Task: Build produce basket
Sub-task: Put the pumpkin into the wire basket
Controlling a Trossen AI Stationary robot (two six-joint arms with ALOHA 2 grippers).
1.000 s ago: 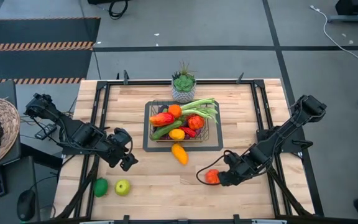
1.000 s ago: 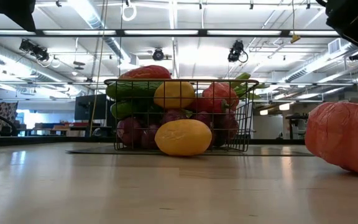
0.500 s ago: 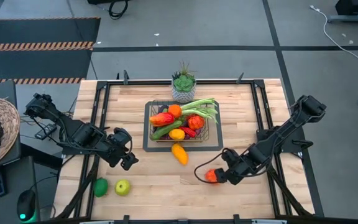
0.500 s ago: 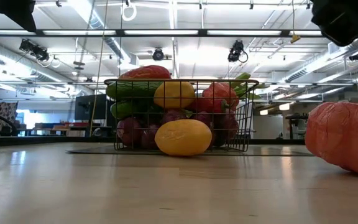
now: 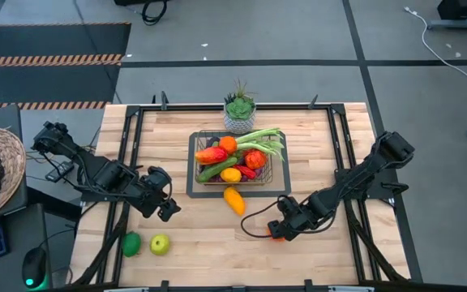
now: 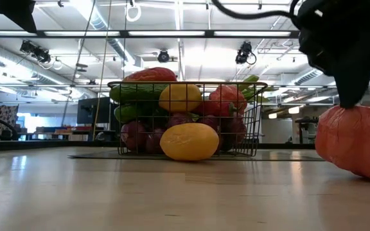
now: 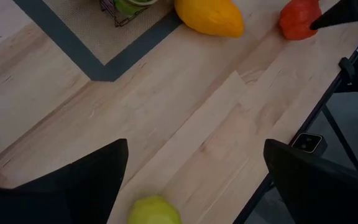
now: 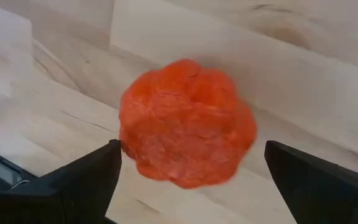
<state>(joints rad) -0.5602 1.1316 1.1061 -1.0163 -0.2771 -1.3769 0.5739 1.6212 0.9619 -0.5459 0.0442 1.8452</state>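
Note:
The wire basket (image 5: 276,166) stands on a dark-edged mat at the table's middle, piled with produce (image 5: 235,154). An orange-red lobed toy fruit (image 8: 188,130) lies on the bare wood to the basket's near right. My right gripper (image 8: 191,149) hangs over it, open and pointing down, one finger on each side of it; no touch shows. A yellow fruit (image 5: 233,199) lies just in front of the basket. My left gripper (image 5: 169,212) waits open above the near left of the table.
A dark green fruit (image 5: 130,244) and a yellow-green apple (image 5: 160,243) lie near the table's front left. A potted succulent (image 5: 239,113) stands behind the basket at the far edge. Black frame rails (image 5: 349,154) run along both sides.
My right gripper has come down and gone toward the table's left, over the orange-red fruit, which it now mostly covers in the high view. The fruit has stayed where it was.

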